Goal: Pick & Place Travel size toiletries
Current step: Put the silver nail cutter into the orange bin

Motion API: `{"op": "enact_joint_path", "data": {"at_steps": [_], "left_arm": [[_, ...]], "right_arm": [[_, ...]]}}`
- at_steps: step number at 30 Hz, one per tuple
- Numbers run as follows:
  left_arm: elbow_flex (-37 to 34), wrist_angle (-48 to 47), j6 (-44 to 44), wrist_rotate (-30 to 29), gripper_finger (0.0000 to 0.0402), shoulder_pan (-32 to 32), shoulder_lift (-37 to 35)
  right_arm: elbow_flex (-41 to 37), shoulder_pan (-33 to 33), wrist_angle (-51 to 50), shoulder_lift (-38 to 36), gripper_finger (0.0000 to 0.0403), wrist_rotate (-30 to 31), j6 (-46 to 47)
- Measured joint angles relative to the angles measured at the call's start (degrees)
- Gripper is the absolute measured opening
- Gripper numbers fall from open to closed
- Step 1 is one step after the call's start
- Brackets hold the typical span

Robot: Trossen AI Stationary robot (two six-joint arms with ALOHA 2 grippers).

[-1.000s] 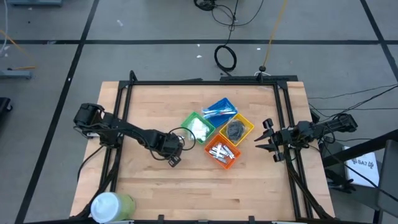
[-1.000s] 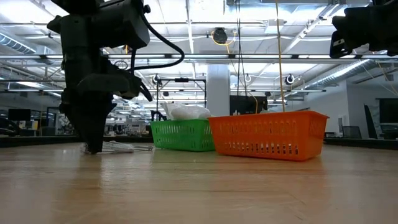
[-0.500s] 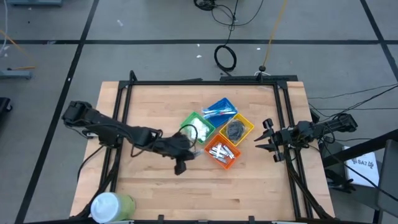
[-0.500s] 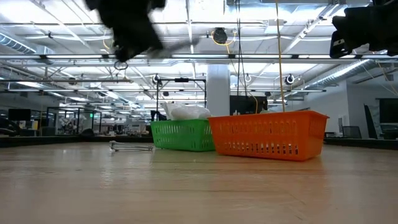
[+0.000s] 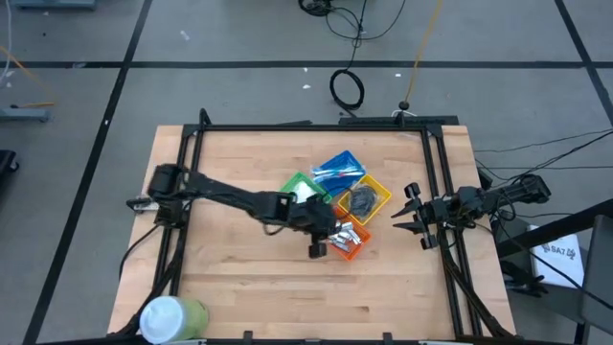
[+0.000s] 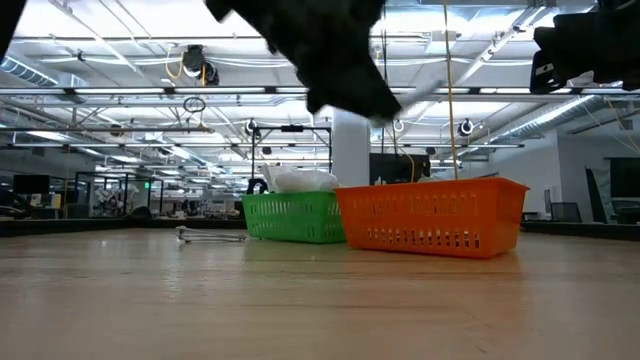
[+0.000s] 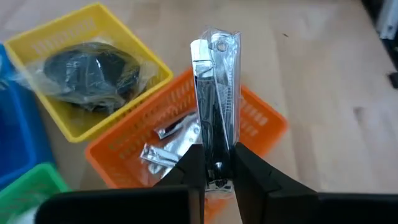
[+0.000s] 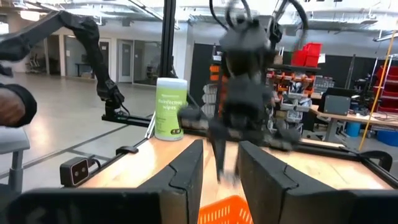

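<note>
My left gripper [image 7: 217, 177] is shut on a silver metal piece in a clear wrapper [image 7: 216, 93] and hovers over the orange bin [image 5: 347, 240], which holds more silver pieces [image 7: 168, 140]. The yellow bin [image 7: 93, 25] holds a dark grey wad [image 7: 93, 68]. White packets fill the green bin [image 5: 305, 195], and the blue bin [image 5: 338, 166] holds blue-and-white sticks. One more thin piece [image 6: 208, 235] lies flat on the table left of the green bin. My right gripper [image 5: 410, 217] waits open at the table's right edge. My left gripper pinches the near end of the wrapped metal piece [image 7: 215, 163] between its two fingers. The fingers slant downward toward the table's right side and lie along the piece. It sticks out straight past the fingertips, lifted clear above the orange bin.
The four bins stand clustered right of the table's middle. A large green-and-white cylinder [image 5: 172, 316] stands at the near left corner. A black frame [image 5: 306, 126] rims the table. Bare wood lies along the near edge and at the far left.
My left gripper has risen from the table left of the green bin with the wrapped metal piece and has swung toward the table's right edge until it is over the orange bin, its wrist rolling on the way. The piece is lifted clear.
</note>
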Motion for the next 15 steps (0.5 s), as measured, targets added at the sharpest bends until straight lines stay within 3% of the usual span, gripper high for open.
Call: {"op": "enact_joint_path", "data": {"at_steps": [7,15], "left_arm": [[2.35,0.93,-0.89,2.10,0.0076,2.91,8.19],[2.48,1.47,-3.21,4.89,0.0082,3.51,7.54]], "right_arm": [[0.00,0.00,0.26,0.02,0.0091,0.00,0.00],[0.01,0.00,0.28,0.02,0.0091,0.00,0.00]]}}
